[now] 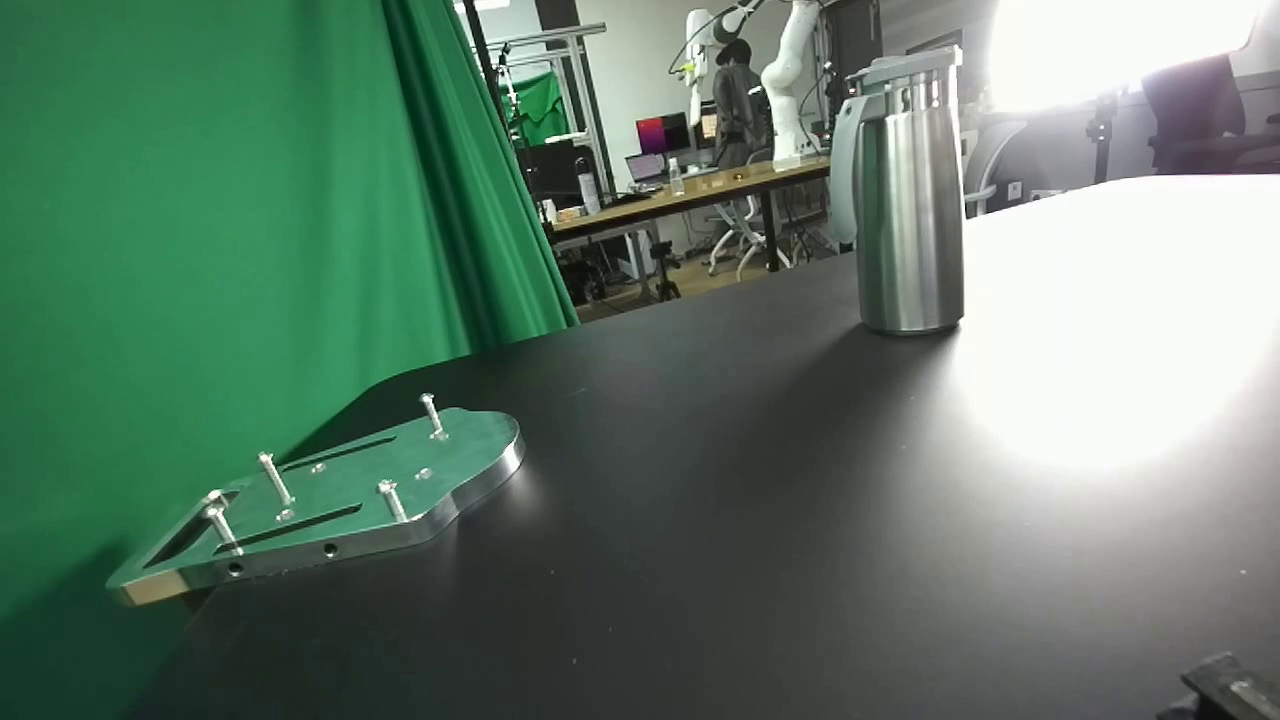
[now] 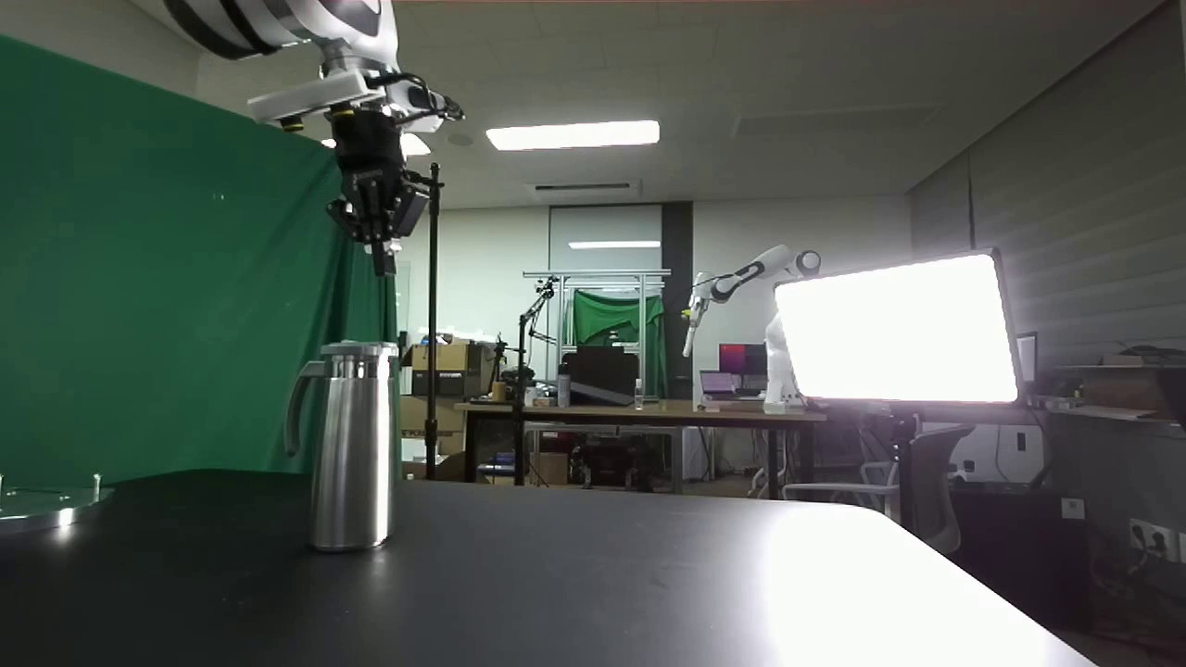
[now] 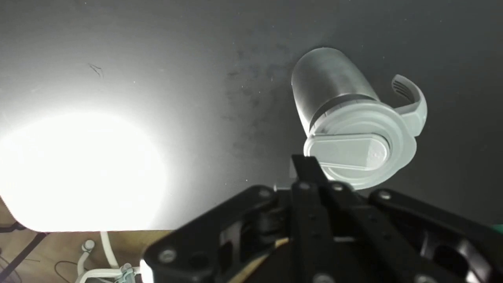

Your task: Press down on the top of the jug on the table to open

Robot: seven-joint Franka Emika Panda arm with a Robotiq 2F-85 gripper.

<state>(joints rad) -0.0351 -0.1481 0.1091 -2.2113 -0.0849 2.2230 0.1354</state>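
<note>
The steel jug stands upright on the black table; its body shows in both exterior views [image 1: 910, 220] [image 2: 352, 463] and the wrist view [image 3: 330, 74]. Its handle points left in both exterior views. The top of the jug [image 3: 401, 145] is a pale grey lid with an oblong raised panel [image 3: 346, 151]; it also shows in the exterior views [image 1: 905, 66] [image 2: 359, 349]. My gripper [image 2: 382, 261] points down above the lid, with a gap between. Its fingers are together and empty. In the wrist view the fingertips [image 3: 310, 163] overlap the lid's edge. The table [image 1: 700, 480] [image 2: 574, 574] [image 3: 235, 59] lies beneath.
A flat green-tinted plate with upright pegs [image 1: 370, 480] lies at the table's edge, by the green curtain [image 1: 250, 200]; the plate shows in both exterior views [image 2: 46, 509]. A bright light panel [image 2: 899, 329] glares on the table. A dark piece [image 1: 1230, 690] shows at a corner.
</note>
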